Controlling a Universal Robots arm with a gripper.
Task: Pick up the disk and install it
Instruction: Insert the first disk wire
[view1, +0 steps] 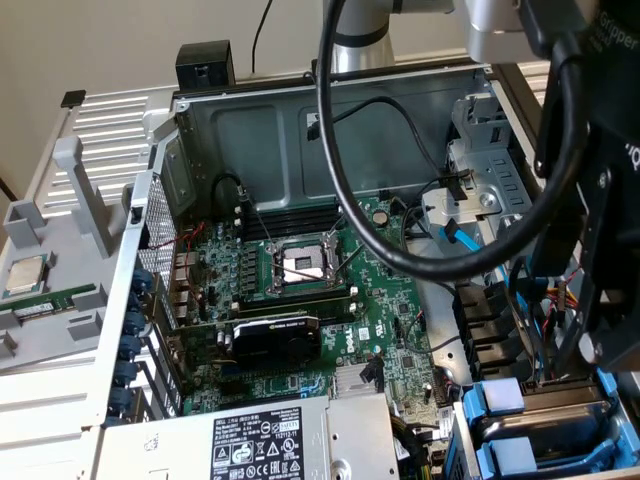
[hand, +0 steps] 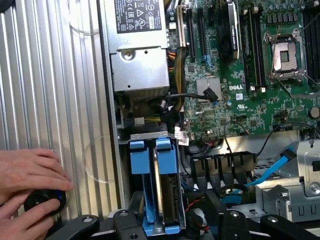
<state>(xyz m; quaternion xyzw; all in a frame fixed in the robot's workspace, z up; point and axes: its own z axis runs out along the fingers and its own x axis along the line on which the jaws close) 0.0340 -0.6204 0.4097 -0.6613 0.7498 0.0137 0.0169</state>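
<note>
One open steel computer case (view1: 250, 130), grey and boxy, took up most of the exterior view. Beside it in the wrist view lay a wide sheet of ribbed, brushed metal (hand: 50, 75) with straight parallel grooves. A green motherboard (view1: 400, 330), densely studded with slots and small parts, covered the case floor. A silver sheet-metal power supply (hand: 142, 65), rectangular with a dark label printed in white, sat against one edge of the board. The arm (view1: 355, 40), smooth grey and cylindrical, came in from above at the exterior view's right, and a thick, glossy black cable (view1: 323, 100) hung from it in a big loop over the board. A flat black graphics card (view1: 275, 335) stood in its slot near the middle.

The gripper (hand: 175, 222), made of matte black jointed links with round screw heads, hung over the drive bay with its jaws spread wide. They sat on either side of the blue frames, and a gap showed on one side, so they had hold of nothing.

The disk (hand: 167, 195) stood on edge in that bay, a thin silver metal slab in a smooth blue plastic carrier. It was just beside a second blue carrier (hand: 140, 170).

A person's hand (hand: 30, 172) rested on the ribbed sheet, with fingers of another below it around a round black knob (hand: 45, 201).

A square metal-framed processor socket (view1: 303, 265) sat open on the board. Well apart, at the exterior view's left, a small square silver chip (view1: 25, 275) lay on a grey tray.
</note>
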